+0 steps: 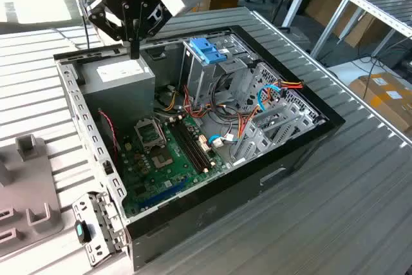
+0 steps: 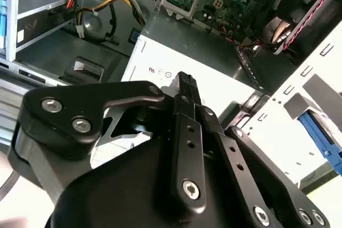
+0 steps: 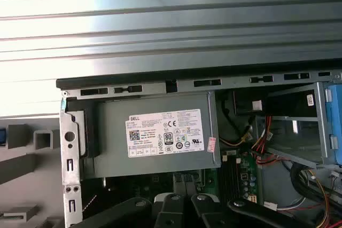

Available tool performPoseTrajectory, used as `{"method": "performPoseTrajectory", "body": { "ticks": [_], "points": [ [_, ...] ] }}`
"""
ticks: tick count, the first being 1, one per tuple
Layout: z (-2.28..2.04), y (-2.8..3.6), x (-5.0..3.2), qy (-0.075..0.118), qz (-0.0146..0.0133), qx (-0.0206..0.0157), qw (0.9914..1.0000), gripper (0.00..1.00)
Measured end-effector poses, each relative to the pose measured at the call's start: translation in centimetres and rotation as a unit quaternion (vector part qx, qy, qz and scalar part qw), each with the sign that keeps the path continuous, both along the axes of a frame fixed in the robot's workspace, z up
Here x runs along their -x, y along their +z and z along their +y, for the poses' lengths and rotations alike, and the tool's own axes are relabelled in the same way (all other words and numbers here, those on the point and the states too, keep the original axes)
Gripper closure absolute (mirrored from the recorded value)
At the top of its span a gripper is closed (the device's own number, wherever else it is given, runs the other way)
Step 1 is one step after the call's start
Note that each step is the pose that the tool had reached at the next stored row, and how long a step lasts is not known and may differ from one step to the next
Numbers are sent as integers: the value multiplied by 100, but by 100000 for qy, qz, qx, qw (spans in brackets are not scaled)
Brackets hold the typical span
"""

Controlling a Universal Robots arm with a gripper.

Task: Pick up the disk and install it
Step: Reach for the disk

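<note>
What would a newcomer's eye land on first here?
The open computer case in the middle of the exterior view, its green motherboard and coloured wiring laid bare. Next, the black gripper hanging just over the grey power-supply box toward the exterior view's left, and the bright blue handle on the drive cage.

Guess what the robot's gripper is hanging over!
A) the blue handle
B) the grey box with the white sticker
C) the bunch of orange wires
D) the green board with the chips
B: in the exterior view the gripper hangs right above the grey box, over its white sticker, at the back corner of the open computer case.
</note>
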State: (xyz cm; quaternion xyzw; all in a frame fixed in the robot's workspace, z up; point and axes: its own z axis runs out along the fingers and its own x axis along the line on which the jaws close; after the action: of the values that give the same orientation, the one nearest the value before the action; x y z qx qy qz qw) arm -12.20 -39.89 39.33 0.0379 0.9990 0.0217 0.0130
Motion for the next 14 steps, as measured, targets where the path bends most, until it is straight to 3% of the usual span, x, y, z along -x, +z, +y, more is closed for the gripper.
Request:
{"method": "performPoseTrajectory", "body": {
  "ticks": [14],
  "points": [
    [0,0,22,-1,-3,-1,100000,89]
  ]
}}
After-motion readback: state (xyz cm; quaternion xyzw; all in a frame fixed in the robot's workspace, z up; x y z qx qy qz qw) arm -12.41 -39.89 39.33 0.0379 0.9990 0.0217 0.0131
